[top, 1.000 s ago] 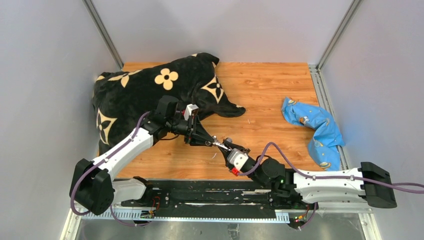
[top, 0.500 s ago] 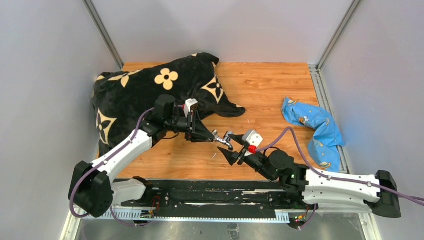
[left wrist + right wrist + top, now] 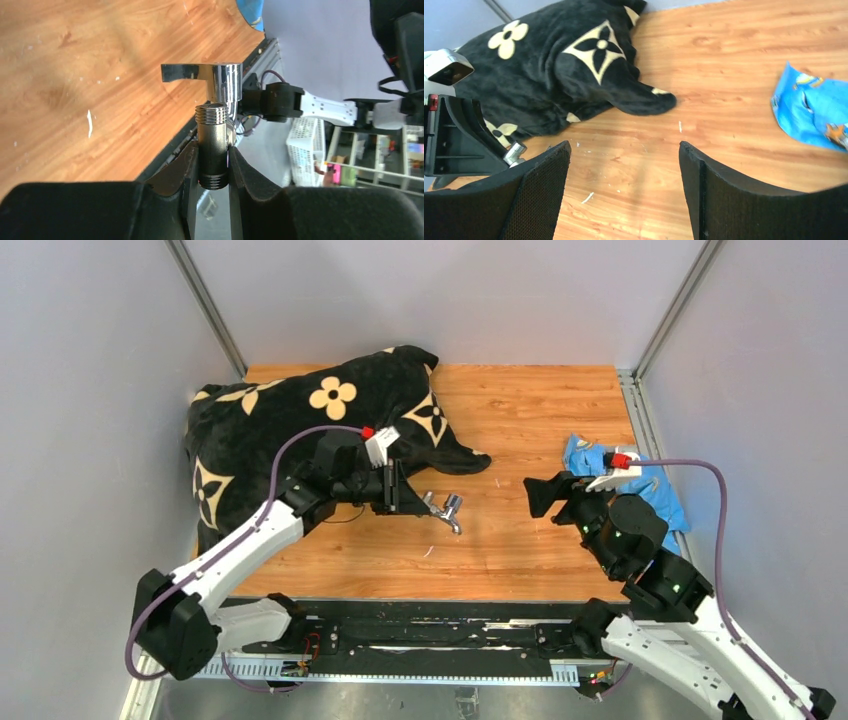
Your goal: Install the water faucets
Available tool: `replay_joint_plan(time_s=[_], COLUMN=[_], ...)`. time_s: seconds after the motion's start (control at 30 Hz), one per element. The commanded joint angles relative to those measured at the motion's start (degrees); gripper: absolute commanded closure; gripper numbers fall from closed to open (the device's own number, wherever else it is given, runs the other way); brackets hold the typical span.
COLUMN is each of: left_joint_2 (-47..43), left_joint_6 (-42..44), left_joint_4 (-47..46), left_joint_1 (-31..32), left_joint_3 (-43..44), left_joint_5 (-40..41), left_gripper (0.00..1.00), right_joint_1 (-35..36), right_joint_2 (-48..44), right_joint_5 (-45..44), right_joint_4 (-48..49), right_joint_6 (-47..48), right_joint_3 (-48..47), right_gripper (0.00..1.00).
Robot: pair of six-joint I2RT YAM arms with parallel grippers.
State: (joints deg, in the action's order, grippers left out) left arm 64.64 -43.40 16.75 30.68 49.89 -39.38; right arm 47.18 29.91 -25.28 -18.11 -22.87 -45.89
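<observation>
My left gripper (image 3: 422,503) is shut on the water faucets (image 3: 445,509), held well above the wooden table (image 3: 520,420) near its middle. In the left wrist view the fingers (image 3: 187,167) clamp a short threaded grey fitting (image 3: 213,145). A chrome tap piece (image 3: 210,75) with a flat handle sits at the fitting's far end. My right gripper (image 3: 541,496) hangs open and empty to the right of the faucets, well apart from them. In the right wrist view the right gripper (image 3: 624,150) shows bare table between its pads, and a silver bit of the faucets (image 3: 514,152) shows at the left edge.
A black blanket with tan flowers (image 3: 290,430) covers the table's back left, close behind my left arm; it also fills the upper left of the right wrist view (image 3: 549,75). A crumpled blue plastic bag (image 3: 640,502) lies at the right edge, beside my right wrist.
My right gripper let go of the faucets, opened wide and swung up and away to the right. My left gripper kept the faucets and drew back slightly.
</observation>
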Motion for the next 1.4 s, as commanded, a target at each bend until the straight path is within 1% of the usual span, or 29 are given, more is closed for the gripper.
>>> replay_joint_plan(time_s=[0.0, 0.07, 0.17, 0.23, 0.27, 0.33, 0.37, 0.4, 0.43, 0.53, 0.57, 0.6, 0.67, 0.73, 0.8, 0.83, 0.93, 1.03, 1.07, 1.13, 1.2, 1.27, 1.37], left_joint_2=[7.27, 13.99, 25.12, 32.61, 36.27, 43.98, 47.01, 49.92, 52.92, 59.41, 59.94, 59.32, 55.76, 50.35, 43.74, 39.41, 29.04, 18.33, 14.94, 7.48, 0.49, -5.39, -12.94], left_joint_6=[4.85, 5.63, 2.99, 2.26, 1.73, 3.48, 5.24, 7.21, 8.85, 15.02, 16.43, 17.45, 19.15, 20.58, 21.44, 21.46, 21.91, 23.32, 24.18, 24.65, 23.76, 22.82, 20.43], left_joint_4=[-11.43, -12.93, -18.76, -19.64, -19.51, -14.66, -10.33, -6.28, -1.95, 11.96, 14.54, 16.02, 16.55, 15.53, 13.7, 12.87, 10.99, 9.88, 9.35, 8.6, 9.34, 11.17, 14.67], left_joint_1=[5.75, 8.38, 10.2, 10.45, 10.46, 10.46, 10.46, 10.49, 10.46, 10.46, 10.46, 10.46, 10.46, 10.46, 10.46, 10.46, 10.46, 10.46, 10.46, 10.41, 10.24, 10.2, 10.19], left_joint_3=[2.58, 6.49, 13.05, 21.7, 25.85, 36.54, 41.91, 47.93, 53.59, 68.81, 71.75, 72.65, 70.62, 65.28, 58.18, 52.85, 40.88, 28.34, 24.32, 16.97, 11.33, 7.43, 4.0], left_joint_5=[5.6, 5.64, 3.8, 3.11, 2.66, 4.11, 5.59, 6.51, 6.91, 9.39, 9.92, 10.72, 13.47, 16.36, 20.15, 21.88, 26.99, 34.4, 38.06, 43.85, 47.97, 50.43, 54.45], left_gripper=[1.0, 1.0, 1.0, 1.0, 0.91, 0.52, 0.38, 0.09, 0.01, 0.02, 0.02, 0.02, 0.02, 0.02, 0.02, 0.02, 0.02, 0.02, 0.02, 0.02, 0.02, 0.02, 0.02], right_joint_1=[-3.66, -3.67, -3.68, -3.7, -3.63, -3.62, -3.7, -3.61, -3.64, -3.61, -3.59, -3.58, -3.62, -3.64, -3.61, -3.59, -3.7, -3.76, -3.88, -4.23, -5.31, -7.34, -11.82], right_joint_2=[-0.59, -1.69, -4.28, -6.44, -7.82, -9.46, -10.12, -10.59, -10.85, -10.23, -9.67, -9.03, -7.72, -6.61, -5.57, -4.68, -1.95, 2.52, 4.06, 7.51, 10.66, 13.44, 17.27], right_joint_5=[0.28, -2.35, -4.18, -4.42, -4.47, -4.56, -4.64, -4.66, -4.57, -4.75, -5.05, -5.53, -7.35, -9.56, -11.49, -12.54, -14.31, -14.54, -14.4, -13.1, -10.77, -6.83, -1.21], right_joint_4=[-14.22, -14.89, -16.03, -16.71, -17.08, -17.9, -18.2, -18.26, -18.28, -18.68, -19.13, -19.64, -21.41, -22.48, -22.82, -23.24, -24.15, -25.45, -25.68, -25.62, -25.13, -24.29, -23.22], right_joint_6=[-8.11, -9.68, -11.97, -13.56, -14.24, -15.28, -15.69, -15.91, -15.89, -15.23, -14.85, -14.43, -13.99, -13.67, -12.86, -12.76, -12.02, -11.65, -11.58, -11.2, -10.26, -8.97, -7.14], right_joint_3=[-3.7, -3.12, -1.89, -0.95, -0.71, -0.25, -0.06, -0.02, -0.08, -0.98, -1.61, -2.1, -3.24, -3.81, -3.78, -3.78, -3.84, -4.41, -4.59, -4.77, -5.06, -5.66, -6.62], right_gripper=[0.23, 0.24, 0.26, 0.26, 0.26, 0.26, 0.26, 0.26, 0.26, 0.26, 0.26, 0.25, 0.24, 0.23, 0.22, 0.22, 0.19, 0.15, 0.13, 0.09, 0.04, 0.03, 0.01])
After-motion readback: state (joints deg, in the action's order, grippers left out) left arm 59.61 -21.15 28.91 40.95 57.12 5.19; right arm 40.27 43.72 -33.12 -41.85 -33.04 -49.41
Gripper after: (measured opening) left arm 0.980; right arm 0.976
